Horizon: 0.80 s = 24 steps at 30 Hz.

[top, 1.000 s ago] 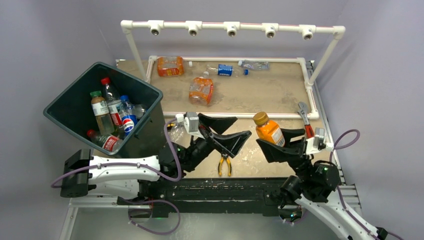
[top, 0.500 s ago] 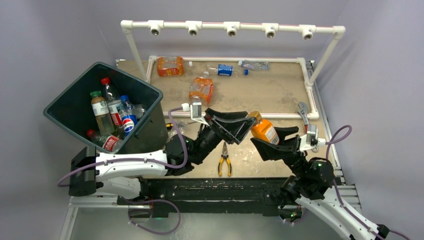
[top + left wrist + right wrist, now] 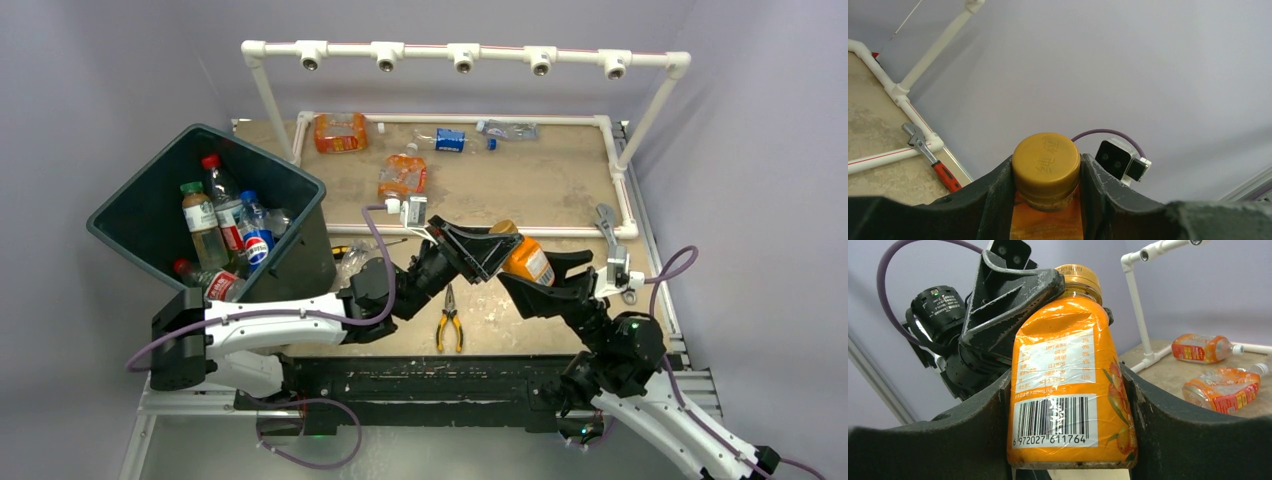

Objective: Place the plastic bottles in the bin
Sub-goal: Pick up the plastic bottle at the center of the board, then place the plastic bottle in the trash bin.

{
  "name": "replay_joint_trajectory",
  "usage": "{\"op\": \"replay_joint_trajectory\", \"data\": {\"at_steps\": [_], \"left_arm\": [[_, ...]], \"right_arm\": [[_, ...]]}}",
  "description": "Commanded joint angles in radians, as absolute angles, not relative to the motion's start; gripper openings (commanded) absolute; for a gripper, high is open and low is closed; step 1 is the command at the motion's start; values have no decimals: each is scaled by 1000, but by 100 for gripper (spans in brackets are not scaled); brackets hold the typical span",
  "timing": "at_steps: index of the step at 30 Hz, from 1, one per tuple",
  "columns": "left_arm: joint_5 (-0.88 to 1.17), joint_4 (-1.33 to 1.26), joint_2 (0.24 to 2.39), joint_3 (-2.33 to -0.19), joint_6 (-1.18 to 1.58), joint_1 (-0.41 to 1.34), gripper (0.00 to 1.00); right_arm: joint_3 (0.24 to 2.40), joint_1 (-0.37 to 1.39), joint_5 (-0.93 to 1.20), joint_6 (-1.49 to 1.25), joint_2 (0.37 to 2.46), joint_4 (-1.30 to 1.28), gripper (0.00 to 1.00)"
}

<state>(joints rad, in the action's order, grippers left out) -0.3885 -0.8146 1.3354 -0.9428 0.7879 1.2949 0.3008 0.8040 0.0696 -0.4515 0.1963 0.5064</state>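
The right hand pinches the orange bottle by its body, at three o'clock from the bin, while the left hand pinches its gold cap.

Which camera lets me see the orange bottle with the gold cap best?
The right wrist camera: the orange plastic bottle with the gold cap fills it, label and barcode facing us. The left wrist camera shows mostly its cap. The top camera shows it small and partly hidden.
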Motion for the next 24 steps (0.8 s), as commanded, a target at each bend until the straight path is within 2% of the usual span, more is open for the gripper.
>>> {"op": "replay_joint_trajectory", "data": {"at_steps": [1,3,4,6,7,9,11,14,19,21,24], "left_arm": [[-373,-826,1312,-981,782,1293,32],[-378,-824,1302,-979,758,1293,31],[-379,-824,1299,-979,746,1293,26],[-380,-815,1288,-984,706,1293,6],[-382,-794,1279,-995,685,1293,0],[-396,-710,1248,-1035,617,1293,0],[-424,-571,1211,-1114,512,1293,0],[-522,-227,1191,-1357,298,1296,0],[-868,287,1254,-1839,-19,1299,0],[-1051,358,1293,-1951,-161,1298,0],[-1316,203,1309,-1929,-470,1288,0]], "right_arm": [[304,805,94,-443,212,554,26],[305,805,106,-443,215,552,28],[309,805,118,-444,220,548,32],[343,804,137,-454,244,496,62],[370,805,144,-461,262,456,75],[427,805,150,-468,294,376,97],[480,804,160,-459,306,304,99],[544,804,161,-433,296,209,99],[584,804,134,-390,258,112,99],[564,804,109,-388,243,108,99],[524,804,103,-403,244,127,99]]}}
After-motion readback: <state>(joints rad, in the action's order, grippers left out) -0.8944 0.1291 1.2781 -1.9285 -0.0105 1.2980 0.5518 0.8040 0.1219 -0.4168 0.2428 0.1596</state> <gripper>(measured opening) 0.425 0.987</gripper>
